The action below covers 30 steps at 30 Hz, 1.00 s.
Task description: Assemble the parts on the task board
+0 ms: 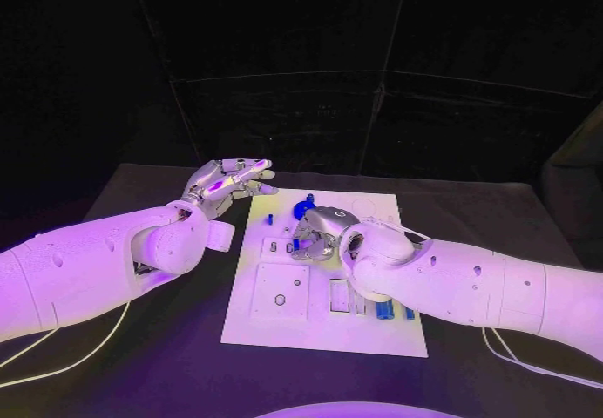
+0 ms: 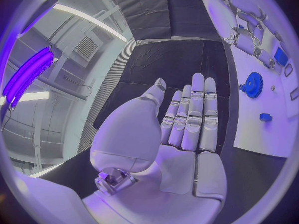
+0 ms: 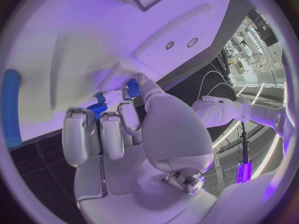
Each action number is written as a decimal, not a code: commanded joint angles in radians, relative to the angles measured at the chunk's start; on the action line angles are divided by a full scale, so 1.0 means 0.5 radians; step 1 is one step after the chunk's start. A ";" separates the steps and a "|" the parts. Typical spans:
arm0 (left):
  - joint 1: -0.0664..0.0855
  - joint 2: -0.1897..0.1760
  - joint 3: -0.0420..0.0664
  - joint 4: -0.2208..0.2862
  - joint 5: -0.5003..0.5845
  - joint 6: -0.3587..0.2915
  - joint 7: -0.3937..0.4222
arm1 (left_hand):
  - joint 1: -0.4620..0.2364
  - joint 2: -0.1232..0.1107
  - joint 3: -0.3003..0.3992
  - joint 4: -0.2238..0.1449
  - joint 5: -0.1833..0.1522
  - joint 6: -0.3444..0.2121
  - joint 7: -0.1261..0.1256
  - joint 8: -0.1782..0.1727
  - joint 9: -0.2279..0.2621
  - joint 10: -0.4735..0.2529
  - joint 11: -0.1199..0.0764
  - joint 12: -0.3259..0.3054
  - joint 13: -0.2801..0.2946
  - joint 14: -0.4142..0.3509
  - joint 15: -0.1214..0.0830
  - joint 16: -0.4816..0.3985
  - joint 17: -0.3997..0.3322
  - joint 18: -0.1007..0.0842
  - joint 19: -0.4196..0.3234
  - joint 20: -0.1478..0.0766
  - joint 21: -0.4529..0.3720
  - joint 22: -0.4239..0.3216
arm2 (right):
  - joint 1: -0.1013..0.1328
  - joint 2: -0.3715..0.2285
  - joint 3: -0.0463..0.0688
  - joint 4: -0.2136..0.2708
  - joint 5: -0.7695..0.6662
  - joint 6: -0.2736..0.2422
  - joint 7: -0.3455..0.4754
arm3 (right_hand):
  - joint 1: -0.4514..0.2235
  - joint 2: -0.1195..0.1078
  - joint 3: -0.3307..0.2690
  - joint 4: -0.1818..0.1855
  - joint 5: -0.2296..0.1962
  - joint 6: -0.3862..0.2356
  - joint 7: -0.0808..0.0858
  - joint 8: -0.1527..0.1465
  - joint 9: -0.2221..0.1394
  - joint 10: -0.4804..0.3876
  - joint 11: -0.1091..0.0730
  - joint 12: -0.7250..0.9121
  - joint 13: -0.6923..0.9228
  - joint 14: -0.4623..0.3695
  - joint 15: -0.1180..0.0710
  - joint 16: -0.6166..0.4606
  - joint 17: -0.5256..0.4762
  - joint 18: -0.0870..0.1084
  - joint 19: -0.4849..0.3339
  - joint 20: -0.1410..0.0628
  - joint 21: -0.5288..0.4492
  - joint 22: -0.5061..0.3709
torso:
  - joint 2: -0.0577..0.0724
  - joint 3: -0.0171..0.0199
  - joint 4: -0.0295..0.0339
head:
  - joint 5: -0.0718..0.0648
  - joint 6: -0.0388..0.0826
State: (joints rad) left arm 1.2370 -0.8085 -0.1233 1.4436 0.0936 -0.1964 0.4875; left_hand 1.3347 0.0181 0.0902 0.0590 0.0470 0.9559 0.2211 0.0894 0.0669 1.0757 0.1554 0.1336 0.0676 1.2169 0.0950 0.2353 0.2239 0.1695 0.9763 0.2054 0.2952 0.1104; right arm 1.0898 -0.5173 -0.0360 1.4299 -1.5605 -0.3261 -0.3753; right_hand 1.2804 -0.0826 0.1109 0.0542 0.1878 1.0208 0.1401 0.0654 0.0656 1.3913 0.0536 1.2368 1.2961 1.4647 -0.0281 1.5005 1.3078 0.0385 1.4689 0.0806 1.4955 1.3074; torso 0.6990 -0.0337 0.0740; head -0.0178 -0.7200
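Black bench, head view: white task board (image 1: 329, 326) lies centre, right hand (image 1: 321, 233) hunched over its upper middle beside the blue gear (image 1: 303, 207), left hand (image 1: 226, 182) hovering off the board's far left corner. Left wrist view: fingers (image 2: 194, 115) flat, together, holding nothing, gear well beyond their tips. Right wrist view: fingers (image 3: 102, 134) curl down at a small blue part (image 3: 132, 88); whether they pinch it I cannot tell, but the right is plainly nearer.

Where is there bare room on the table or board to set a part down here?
Free: black table along the board's left edge, below the left hand; also the white board's near strip, below the blue pieces. Crowded: mid-board, where the right hand works beside the blue gear.
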 commanded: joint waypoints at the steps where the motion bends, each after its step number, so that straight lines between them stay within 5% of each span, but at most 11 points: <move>1: 0.004 0.001 0.002 0.001 0.000 0.032 0.001 | -0.002 0.016 0.004 -0.013 0.008 0.009 0.001 -0.010 -0.001 0.010 -0.001 -0.013 -0.002 0.009 -0.005 -0.006 0.002 0.029 0.011 0.003 -0.012 -0.003 | -0.005 -0.001 -0.006 -0.002 0.017 -0.054 -0.047 | -0.023 -0.018 -0.022 0.008 0.009 -0.034 0.006 -0.008 -0.004 -0.026 0.005 -0.024 -0.020 0.148 0.019 -0.015 0.240 0.005 -0.002 0.017 -0.011 0.152 | 0.001 0.0006 -0.002 | 0.001 0.005; 8: 0.003 0.001 0.002 -0.003 -0.001 0.035 -0.001 | -0.001 0.023 0.007 -0.022 0.008 0.018 -0.003 -0.008 0.000 0.028 -0.005 -0.010 0.000 0.005 -0.005 -0.013 0.006 0.028 0.008 0.003 -0.017 -0.007 | -0.007 -0.014 -0.006 0.017 0.039 -0.303 0.017 | 0.017 -0.109 -0.146 0.129 0.072 -0.252 0.060 -0.002 -0.001 -0.109 0.049 -0.117 -0.117 0.141 0.058 -0.036 0.215 0.015 -0.028 0.053 -0.038 0.104 | 0.001 0.0021 -0.001 | 0.002 0.013; 15: 0.003 -0.003 0.002 -0.017 -0.066 0.022 0.013 | -0.026 0.003 -0.005 -0.036 0.037 0.063 -0.028 0.006 0.003 0.092 -0.025 -0.002 0.004 0.012 -0.016 -0.022 0.023 0.030 0.011 -0.002 -0.019 -0.011 | -0.008 -0.114 -0.005 0.108 0.119 -0.562 0.346 | 0.126 -0.109 -0.201 0.223 0.133 -0.298 0.070 0.003 0.003 -0.088 0.062 -0.060 -0.091 0.147 0.068 -0.024 0.240 0.014 -0.023 0.064 -0.036 0.110 | -0.002 0.0023 -0.002 | 0.017 0.015; 19: 0.003 -0.011 0.002 -0.036 -0.201 0.025 -0.034 | -0.077 -0.020 -0.026 -0.035 0.043 0.133 -0.076 0.025 0.006 0.264 -0.088 0.043 0.028 0.233 -0.090 0.112 0.110 0.032 0.165 -0.068 0.075 0.028 | -0.004 -0.250 -0.004 0.228 0.256 -0.617 0.603 | 0.172 -0.061 -0.187 0.221 0.141 -0.259 0.061 0.026 0.012 -0.093 0.055 -0.056 -0.094 0.146 0.065 -0.026 0.237 0.018 -0.033 0.063 -0.044 0.093 | -0.006 0.0031 -0.008 | 0.027 0.019; 23: 0.004 -0.017 0.002 -0.063 -0.400 0.073 -0.148 | -0.169 -0.066 -0.083 -0.006 0.041 0.264 -0.170 0.076 0.027 0.539 -0.194 0.178 0.103 0.493 -0.192 0.379 0.281 0.034 0.364 -0.167 0.222 0.098 | 0.036 -0.394 -0.002 0.353 0.471 -0.552 0.655 | 0.172 -0.037 -0.194 0.226 0.132 -0.218 0.049 0.047 0.018 -0.091 0.045 -0.052 -0.097 0.146 0.057 -0.026 0.238 0.021 -0.039 0.057 -0.049 0.082 | -0.015 0.0130 -0.017 | 0.034 0.018; 24: 0.006 -0.018 0.002 -0.070 -0.454 0.093 -0.194 | -0.174 -0.068 -0.086 -0.007 0.043 0.291 -0.192 0.087 0.033 0.608 -0.222 0.228 0.134 0.549 -0.216 0.490 0.358 0.035 0.421 -0.197 0.271 0.124 | 0.054 -0.431 -0.001 0.378 0.550 -0.518 0.659 | 0.175 -0.034 -0.193 0.225 0.133 -0.216 0.048 0.048 0.018 -0.093 0.044 -0.055 -0.100 0.145 0.057 -0.028 0.234 0.021 -0.040 0.057 -0.050 0.080 | -0.015 0.0129 -0.015 | 0.032 0.017; 25: 0.009 -0.018 0.002 -0.077 -0.509 0.115 -0.247 | -0.184 -0.066 -0.088 -0.005 0.045 0.308 -0.203 0.089 0.037 0.621 -0.254 0.269 0.171 0.535 -0.228 0.778 0.616 0.023 0.491 -0.241 0.347 0.165 | 0.075 -0.467 -0.001 0.397 0.634 -0.482 0.664 | 0.177 -0.031 -0.193 0.224 0.134 -0.214 0.047 0.049 0.018 -0.095 0.043 -0.057 -0.102 0.145 0.056 -0.029 0.232 0.022 -0.041 0.056 -0.051 0.078 | -0.017 0.0122 -0.013 | 0.031 0.018; 26: 0.015 -0.016 0.002 -0.088 -0.583 0.148 -0.318 | -0.177 -0.065 -0.085 -0.016 0.044 0.330 -0.232 0.096 0.045 0.702 -0.264 0.361 0.234 0.605 -0.261 1.305 1.131 0.028 0.556 -0.272 0.431 0.213 | 0.103 -0.511 -0.001 0.416 0.737 -0.436 0.667 | 0.178 -0.028 -0.193 0.223 0.135 -0.212 0.047 0.050 0.019 -0.099 0.043 -0.063 -0.108 0.143 0.055 -0.034 0.225 0.023 -0.043 0.056 -0.053 0.074 | -0.022 0.0155 -0.016 | 0.035 0.018; 28: 0.031 -0.011 0.002 -0.110 -0.765 0.250 -0.506 | -0.191 -0.061 -0.090 -0.014 0.043 0.351 -0.252 0.106 0.059 0.712 -0.291 0.471 0.327 0.648 -0.303 1.885 1.730 0.026 0.668 -0.301 0.580 0.298 | 0.162 -0.598 0.000 0.433 0.929 -0.348 0.697 | 0.183 -0.016 -0.193 0.222 0.138 -0.206 0.044 0.054 0.019 -0.110 0.040 -0.078 -0.123 0.137 0.053 -0.048 0.202 0.026 -0.052 0.053 -0.061 0.057 | -0.038 0.0229 -0.023 | 0.036 0.012; 29: 0.039 -0.008 0.002 -0.115 -0.839 0.276 -0.588 | -0.198 -0.021 -0.090 -0.005 0.053 0.353 -0.268 0.116 0.083 0.627 -0.288 0.608 0.463 0.633 -0.335 2.246 2.093 -0.006 0.758 -0.319 0.793 0.450 | 0.182 -0.626 0.000 0.433 0.982 -0.322 0.719 | 0.186 -0.007 -0.192 0.221 0.141 -0.202 0.043 0.055 0.019 -0.114 0.039 -0.083 -0.128 0.135 0.051 -0.052 0.197 0.027 -0.055 0.051 -0.063 0.052 | -0.044 0.0248 -0.026 | 0.037 0.011; 30: 0.050 -0.003 0.002 -0.124 -0.933 0.307 -0.687 | -0.265 -0.028 -0.148 0.040 0.009 0.333 -0.269 0.119 0.100 0.571 -0.285 0.710 0.560 0.641 -0.309 2.356 2.232 -0.027 0.716 -0.319 0.969 0.674 | 0.203 -0.659 0.000 0.430 1.034 -0.293 0.748 | 0.194 0.008 -0.188 0.217 0.152 -0.199 0.041 0.058 0.018 -0.119 0.037 -0.089 -0.134 0.133 0.049 -0.056 0.190 0.028 -0.057 0.049 -0.065 0.047 | -0.052 0.0272 -0.031 | 0.038 0.008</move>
State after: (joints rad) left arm 1.2549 -0.8142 -0.1235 1.3856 -0.1718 -0.1376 0.3278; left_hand 1.2194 -0.0002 0.0318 0.0677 0.0604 1.1300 0.0917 0.1431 0.1094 1.3850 0.0117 0.4460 0.3067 1.4653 -0.0609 1.3353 1.2405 0.1694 1.3336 0.0487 0.7125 0.3800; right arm 1.1822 -0.8344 -0.0362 1.6416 -1.2332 -0.5421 -0.0760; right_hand 1.3779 -0.0919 0.0136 0.1653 0.2572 0.9148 0.1610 0.0890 0.0736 1.3356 0.0727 1.1988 1.2320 1.4685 0.0002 1.4774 1.3075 0.0383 1.4440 0.1057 1.4673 1.3074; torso 0.6855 -0.0250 0.0648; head 0.0001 -0.7128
